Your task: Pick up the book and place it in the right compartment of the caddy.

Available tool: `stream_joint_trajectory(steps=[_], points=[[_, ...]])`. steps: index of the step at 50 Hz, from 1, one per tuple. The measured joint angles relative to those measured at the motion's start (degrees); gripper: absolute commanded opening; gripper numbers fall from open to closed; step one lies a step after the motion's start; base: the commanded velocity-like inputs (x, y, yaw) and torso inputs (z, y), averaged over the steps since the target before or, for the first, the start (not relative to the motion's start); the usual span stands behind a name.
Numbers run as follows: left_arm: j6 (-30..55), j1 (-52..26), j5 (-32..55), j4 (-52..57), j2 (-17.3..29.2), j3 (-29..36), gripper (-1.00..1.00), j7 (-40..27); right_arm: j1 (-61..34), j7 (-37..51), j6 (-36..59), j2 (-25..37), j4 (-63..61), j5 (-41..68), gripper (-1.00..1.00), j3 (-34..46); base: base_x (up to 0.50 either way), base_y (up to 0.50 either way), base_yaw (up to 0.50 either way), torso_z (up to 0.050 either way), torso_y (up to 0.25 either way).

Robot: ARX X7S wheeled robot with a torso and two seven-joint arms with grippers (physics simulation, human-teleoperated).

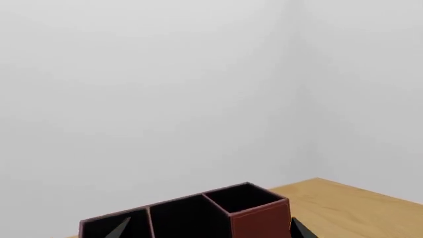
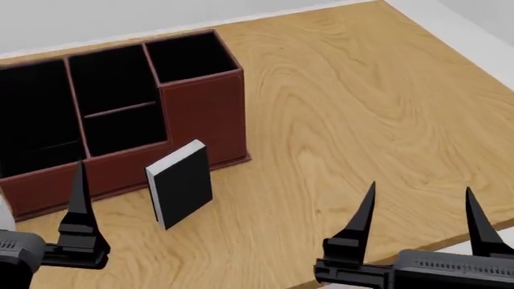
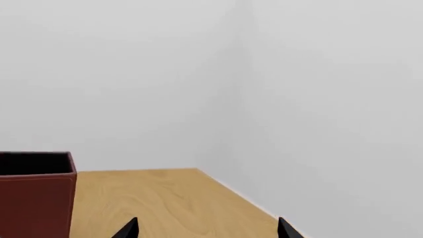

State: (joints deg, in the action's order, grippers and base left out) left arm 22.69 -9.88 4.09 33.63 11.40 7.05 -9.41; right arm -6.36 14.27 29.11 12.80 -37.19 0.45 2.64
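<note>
While the black hardback book (image 2: 180,183) stands upright beside the reddish-brown leather-like caddy (image 2: 204,108), the right claw (image 2: 418,214) gapes empty; the left claw's (image 2: 79,208) state is unclear.

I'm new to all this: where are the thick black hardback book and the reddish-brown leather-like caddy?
Thick black hardback book (image 2: 185,183): head view, on its black front cover.
Reddish-brown leather-like caddy (image 2: 204,114): head view, on the outer front wall of its taller end section.
</note>
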Motion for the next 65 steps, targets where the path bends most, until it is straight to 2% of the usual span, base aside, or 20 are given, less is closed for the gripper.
stream_joint_trajectory(steps=[17, 45, 52, 65], points=[[0.0, -0.1, 0.5, 0.3, 0.7, 0.1, 1.0, -0.6, -0.2, 0.9, 0.0, 0.7, -0.3, -1.1, 1.0, 1.7, 0.52, 0.05, 0.0, 0.0, 0.0], [-0.8, -0.1, 0.9, -0.2, 1.6, 1.2, 1.0, -1.5, -0.1, 1.1, -1.3, 1.8, -0.2, -0.3, 1.0, 2.5, 0.47, -0.18, 0.0, 0.0, 0.001], [-0.7, -0.1, 0.9, -0.1, 1.8, 1.4, 1.0, -1.8, -0.4, 2.0, -0.1, 1.8, -0.4, -1.1, 1.0, 2.8, -0.01, 0.0, 0.0, 0.0, 0.003], [-0.6, -0.1, 1.2, 0.1, 2.2, 1.7, 1.0, -2.2, -0.1, 2.5, 0.2, 1.1, -0.5, 0.7, 1.0, 1.6, -0.09, 0.04, -0.5, 0.0, 0.0]])
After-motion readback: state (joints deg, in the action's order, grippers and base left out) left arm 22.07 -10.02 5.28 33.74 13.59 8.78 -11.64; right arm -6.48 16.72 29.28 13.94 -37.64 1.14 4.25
